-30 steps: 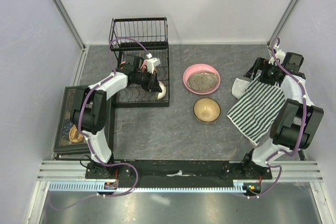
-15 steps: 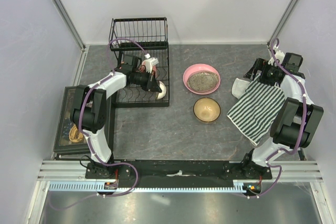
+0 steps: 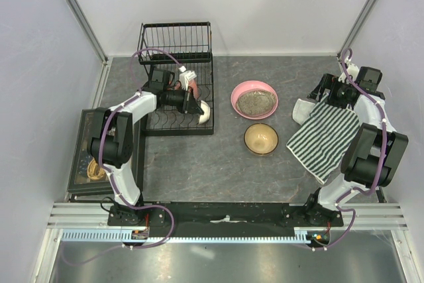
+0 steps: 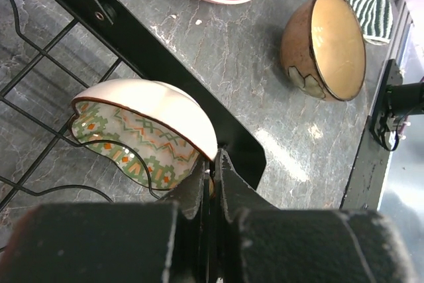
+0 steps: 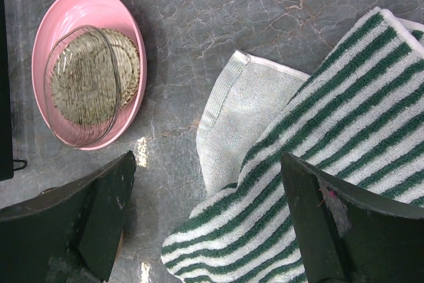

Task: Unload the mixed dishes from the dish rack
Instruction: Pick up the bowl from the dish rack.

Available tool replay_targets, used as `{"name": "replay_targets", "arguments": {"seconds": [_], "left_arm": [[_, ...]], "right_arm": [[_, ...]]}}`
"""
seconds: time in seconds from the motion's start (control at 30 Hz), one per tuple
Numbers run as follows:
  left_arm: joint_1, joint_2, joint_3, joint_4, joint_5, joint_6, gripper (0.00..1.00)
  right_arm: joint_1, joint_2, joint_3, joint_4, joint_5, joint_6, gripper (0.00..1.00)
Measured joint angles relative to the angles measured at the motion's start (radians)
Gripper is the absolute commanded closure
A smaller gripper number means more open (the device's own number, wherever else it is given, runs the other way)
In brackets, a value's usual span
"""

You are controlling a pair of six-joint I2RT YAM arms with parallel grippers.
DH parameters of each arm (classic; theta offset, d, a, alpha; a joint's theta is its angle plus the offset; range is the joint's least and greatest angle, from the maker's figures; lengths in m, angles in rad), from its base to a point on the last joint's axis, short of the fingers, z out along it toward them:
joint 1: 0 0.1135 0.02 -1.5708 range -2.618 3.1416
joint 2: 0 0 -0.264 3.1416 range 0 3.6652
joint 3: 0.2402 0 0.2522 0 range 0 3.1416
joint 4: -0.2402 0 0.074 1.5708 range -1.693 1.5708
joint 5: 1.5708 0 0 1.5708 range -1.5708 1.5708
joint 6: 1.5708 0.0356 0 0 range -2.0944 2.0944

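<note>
My left gripper is shut on the rim of the small white patterned bowl, which is tipped on edge at the front right corner of the black wire dish rack. In the top view the bowl leans against the rack's right rail. The pink shallow dish and the tan-brown bowl stand on the table to the right of the rack. My right gripper hangs open over the striped cloth, with nothing between its fingers. The mugs cannot be made out.
The rack's upright wire back stands against the far wall. A black-framed box of trinkets sits at the left edge. The striped cloth lies at the right, and grey walls enclose the table.
My left gripper closed on the bowl's rim and stayed in place. The bowl stayed tipped on its edge. The right arm stayed where it was.
</note>
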Motion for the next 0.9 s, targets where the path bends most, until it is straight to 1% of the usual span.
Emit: {"name": "replay_targets", "arguments": {"seconds": [0.37,0.9], "left_arm": [[0.031,-0.020,-0.061,0.110,0.076,-0.091,0.98],[0.040,-0.014,-0.098,0.244,0.126,-0.170,0.98]], "right_arm": [[0.000,0.000,0.000,-0.003,0.000,0.000,0.02],[0.000,0.001,0.000,-0.004,0.000,-0.003,0.02]]}}
